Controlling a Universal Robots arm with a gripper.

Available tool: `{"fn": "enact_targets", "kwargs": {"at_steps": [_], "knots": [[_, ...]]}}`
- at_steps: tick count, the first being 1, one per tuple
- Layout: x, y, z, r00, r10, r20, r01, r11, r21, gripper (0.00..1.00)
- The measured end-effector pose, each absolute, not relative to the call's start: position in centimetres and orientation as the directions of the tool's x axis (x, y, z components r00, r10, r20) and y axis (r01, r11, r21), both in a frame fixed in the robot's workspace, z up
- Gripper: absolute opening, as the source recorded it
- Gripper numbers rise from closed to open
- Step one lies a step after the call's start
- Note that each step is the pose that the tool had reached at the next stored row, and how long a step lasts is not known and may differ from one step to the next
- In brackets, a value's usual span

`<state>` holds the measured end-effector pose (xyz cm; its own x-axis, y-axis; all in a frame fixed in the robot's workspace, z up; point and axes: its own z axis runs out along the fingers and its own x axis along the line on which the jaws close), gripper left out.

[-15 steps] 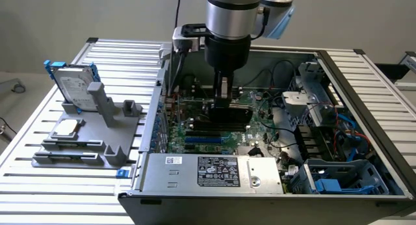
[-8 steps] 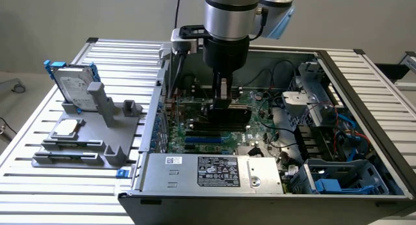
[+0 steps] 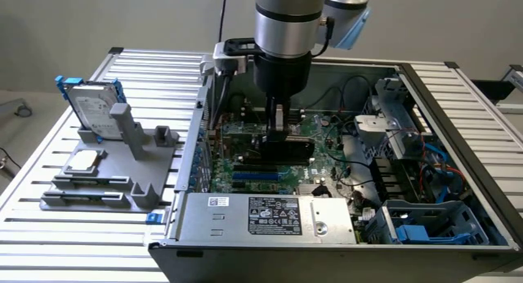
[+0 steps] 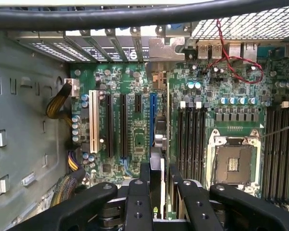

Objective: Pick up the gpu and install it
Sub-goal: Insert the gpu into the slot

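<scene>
1 arm reaches down into the open computer case (image 3: pixel 327 261), its end effector (image 3: pixel 282 135) partly closed with 2 fingers (image 4: pixel 144 175) pressed on the gpu (image 3: pixel 288 151). Held upright on edge, the card hangs low over the motherboard (image 3: pixel 327 153), just beside the blue slot (image 4: pixel 151 113); whether it touches the board I cannot tell. 1 hard drive (image 3: pixel 90 108) stands on the grey rack (image 3: pixel 139 191) on the surface (image 3: pixel 49 246), at the exterior view's left.

The arm (image 3: pixel 286 26) is cut off at the exterior view's top edge. Much of the gpu (image 4: pixel 158 161) is hidden by the gripper (image 4: pixel 160 168) in the wrist view.
</scene>
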<state>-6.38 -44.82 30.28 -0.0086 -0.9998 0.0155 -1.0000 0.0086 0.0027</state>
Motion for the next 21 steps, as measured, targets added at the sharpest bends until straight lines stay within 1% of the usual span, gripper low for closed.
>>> {"fn": "enact_targets", "kwargs": {"at_steps": [12, 18, 21], "knots": [[-6.7, -45.0, 29.6, -0.008, -1.000, 0.016, -1.000, 0.008, 0.007, 0.27], [-6.9, -45.0, 29.1, -0.007, -1.000, 0.016, -1.000, 0.008, 0.028, 0.27], [-6.9, -45.0, 29.0, -0.007, -1.000, 0.018, -0.999, 0.008, 0.031, 0.27]]}}
